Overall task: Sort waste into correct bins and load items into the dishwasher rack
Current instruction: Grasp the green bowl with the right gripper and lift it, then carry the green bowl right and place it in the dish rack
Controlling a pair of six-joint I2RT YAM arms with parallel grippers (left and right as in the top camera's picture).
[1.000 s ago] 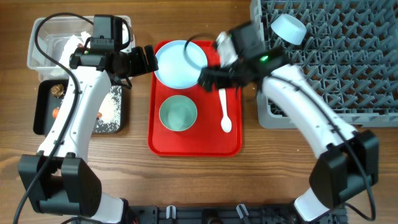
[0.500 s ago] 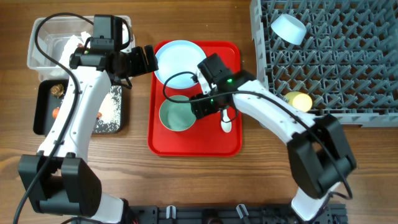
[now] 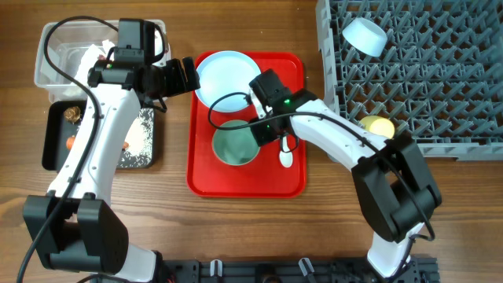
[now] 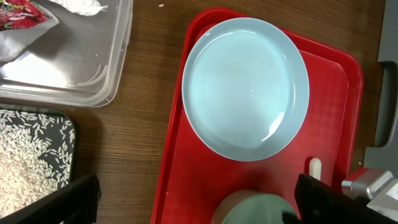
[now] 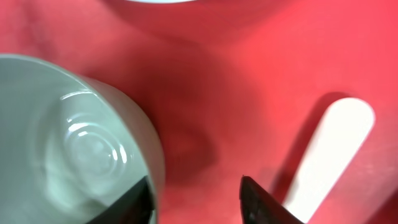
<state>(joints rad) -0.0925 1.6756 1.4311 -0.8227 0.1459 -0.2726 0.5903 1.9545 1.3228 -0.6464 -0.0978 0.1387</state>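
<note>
Wooden table (image 3: 314,228) carries the rack (image 3: 440,71) at its far right corner and the red tray (image 3: 295,185) mid-table. Within the last second the right gripper (image 5: 196,193) has lowered over the tray. Its narrowing jaws now straddle the bowl (image 3: 234,147) at its right rim, not yet pinching, so lifting looks next. Glossy, empty and upright, the bowl has slid slightly rightward in the tray's near half, between the plate (image 3: 224,79) and the spoon (image 3: 285,153). Nearby the left gripper (image 3: 182,76) hangs wide open, empty.

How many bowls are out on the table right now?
2. The first bowl sits on the red tray, beside the blue plate. The second bowl lies tilted in the grey rack, near its far left corner. The arms may hide others.
</note>
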